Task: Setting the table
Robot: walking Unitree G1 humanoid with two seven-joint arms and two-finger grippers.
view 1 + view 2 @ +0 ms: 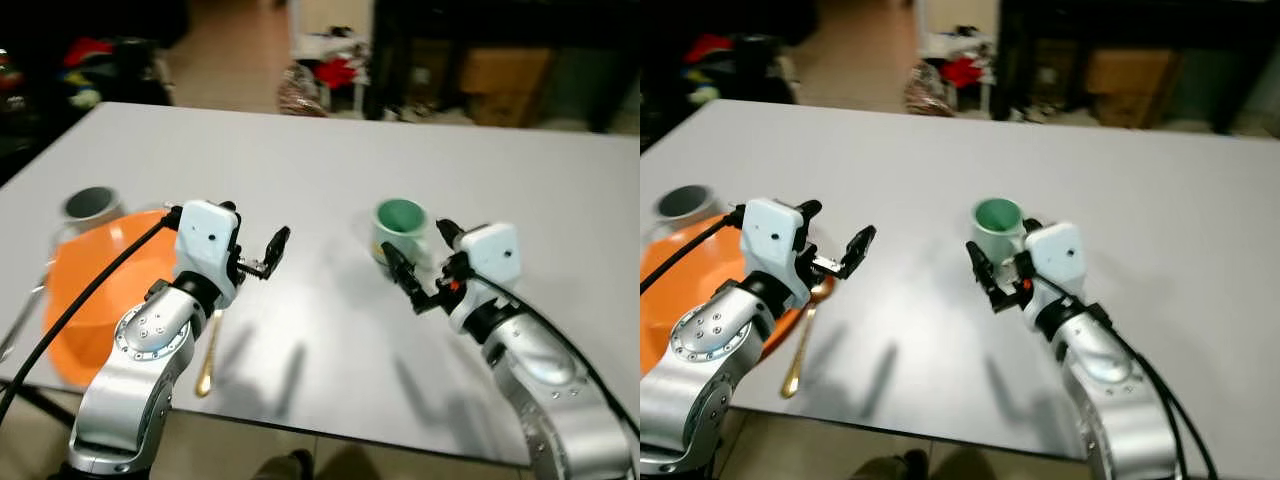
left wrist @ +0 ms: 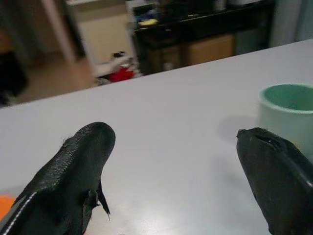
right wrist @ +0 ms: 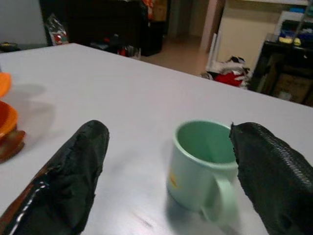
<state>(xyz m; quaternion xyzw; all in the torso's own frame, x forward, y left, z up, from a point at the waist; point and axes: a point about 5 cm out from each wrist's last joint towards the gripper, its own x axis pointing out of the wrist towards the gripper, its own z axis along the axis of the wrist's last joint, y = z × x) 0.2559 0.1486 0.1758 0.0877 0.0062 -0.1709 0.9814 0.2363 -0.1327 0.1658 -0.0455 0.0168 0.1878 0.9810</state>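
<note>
Right end effector [image 1: 422, 264], open and empty, is held well above the table, short of the mug [image 1: 401, 229] at frame centre-right; risk: a finger clips it and tips it before closing; left end effector [image 1: 255, 237] open, empty.

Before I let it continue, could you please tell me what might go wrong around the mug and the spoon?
The right hand is open, higher than the green mug and short of it; a finger could knock it over. The left hand hovers open above the gold spoon, which lies near the table edge beside the orange plate and could be swept off.

Left end effector [image 1: 252, 250] and right end effector [image 1: 422, 262] both gape.
</note>
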